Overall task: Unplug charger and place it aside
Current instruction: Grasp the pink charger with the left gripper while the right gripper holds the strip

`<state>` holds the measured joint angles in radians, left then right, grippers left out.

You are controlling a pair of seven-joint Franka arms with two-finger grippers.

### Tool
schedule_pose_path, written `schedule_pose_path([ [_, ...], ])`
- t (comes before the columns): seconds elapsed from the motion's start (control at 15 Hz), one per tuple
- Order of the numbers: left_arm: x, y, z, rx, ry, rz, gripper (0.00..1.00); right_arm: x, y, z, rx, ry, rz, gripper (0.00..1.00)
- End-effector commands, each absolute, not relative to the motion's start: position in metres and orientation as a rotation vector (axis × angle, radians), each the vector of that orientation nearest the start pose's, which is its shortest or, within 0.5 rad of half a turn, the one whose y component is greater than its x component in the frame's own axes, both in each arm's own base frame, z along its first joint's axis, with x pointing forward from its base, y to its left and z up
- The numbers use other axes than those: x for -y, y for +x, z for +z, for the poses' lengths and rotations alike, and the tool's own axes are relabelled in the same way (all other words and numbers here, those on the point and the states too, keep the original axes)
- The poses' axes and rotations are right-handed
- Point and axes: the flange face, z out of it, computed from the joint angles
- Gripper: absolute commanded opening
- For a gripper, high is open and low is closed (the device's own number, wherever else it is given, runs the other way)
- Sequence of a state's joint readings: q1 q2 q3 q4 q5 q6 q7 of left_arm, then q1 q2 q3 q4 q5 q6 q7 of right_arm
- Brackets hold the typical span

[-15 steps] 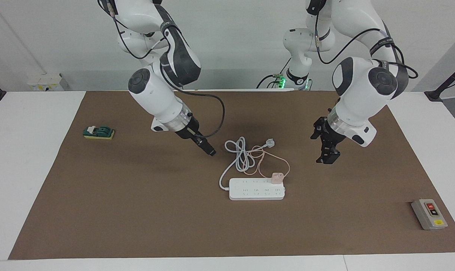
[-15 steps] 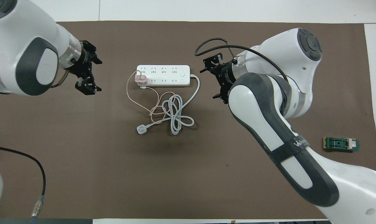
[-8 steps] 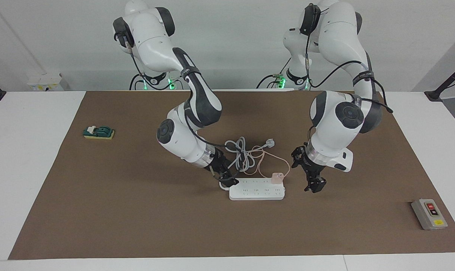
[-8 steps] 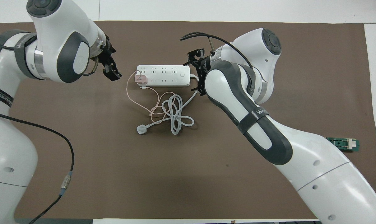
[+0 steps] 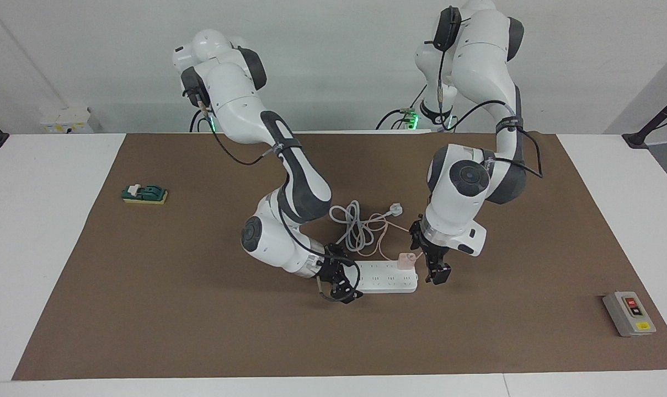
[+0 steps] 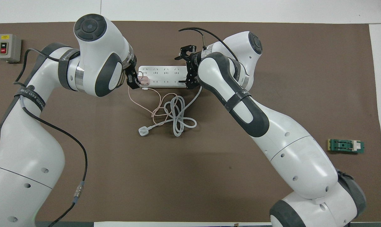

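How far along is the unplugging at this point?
Nothing is finished: the charger sits plugged into the power strip. In hand: the left gripper, open, is at the strip's end beside the charger, and the right gripper is at the strip's other end, apparently to steady it. Left: grip the charger, pull it out, set it aside.

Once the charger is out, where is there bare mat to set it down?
Bare mat lies between the strip and the switch box, and nearer the robots toward the left arm's end. Crowded: the cables beside the strip, where charger, left gripper and right gripper sit.
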<state>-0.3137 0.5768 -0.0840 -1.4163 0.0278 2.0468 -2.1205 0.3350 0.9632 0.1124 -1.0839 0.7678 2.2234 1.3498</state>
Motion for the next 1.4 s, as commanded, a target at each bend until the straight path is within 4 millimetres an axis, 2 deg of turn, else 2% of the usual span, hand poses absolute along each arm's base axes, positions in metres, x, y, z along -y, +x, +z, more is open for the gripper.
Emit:
schedule_pose_path([
  [0.0, 0.269, 0.656, 0.367, -2.337, 2.005, 0.041, 1.0, -0.337, 0.732, 0.259, -1.585, -1.847, 0.684, 1.0],
  [0.13, 0.272, 0.649, 0.361, -2.323, 2.009, 0.044, 1.0, -0.335, 0.731, 0.26, -1.583, -1.846, 0.748, 1.0],
  [0.27, 0.271, 0.64, 0.351, -2.319, 2.014, 0.046, 1.0, -0.327, 0.736, 0.276, -1.569, -1.86, 0.79, 1.0],
  [0.33, 0.271, 0.638, 0.35, -2.315, 2.015, 0.048, 1.0, -0.313, 0.742, 0.277, -1.582, -1.834, 0.788, 1.0],
  [0.47, 0.274, 0.635, 0.347, -2.302, 2.016, 0.053, 1.0, -0.316, 0.741, 0.277, -1.581, -1.804, 0.808, 1.0],
  [0.53, 0.274, 0.635, 0.346, -2.302, 2.016, 0.053, 1.0, -0.31, 0.743, 0.277, -1.586, -1.763, 0.843, 1.0],
  [0.73, 0.274, 0.636, 0.347, -2.299, 2.013, 0.055, 1.0, -0.313, 0.738, 0.271, -1.587, -1.735, 0.914, 1.0],
  [0.87, 0.273, 0.635, 0.345, -2.301, 2.016, 0.054, 1.0, -0.313, 0.738, 0.271, -1.591, -1.729, 0.908, 1.0],
  [1.0, 0.274, 0.634, 0.344, -2.296, 2.02, 0.057, 0.96, -0.311, 0.738, 0.263, -1.654, -1.681, 0.898, 1.0],
  [1.33, 0.274, 0.633, 0.341, -2.285, 2.019, 0.062, 0.96, -0.32, 0.73, 0.258, -1.662, -1.696, 0.918, 1.0],
])
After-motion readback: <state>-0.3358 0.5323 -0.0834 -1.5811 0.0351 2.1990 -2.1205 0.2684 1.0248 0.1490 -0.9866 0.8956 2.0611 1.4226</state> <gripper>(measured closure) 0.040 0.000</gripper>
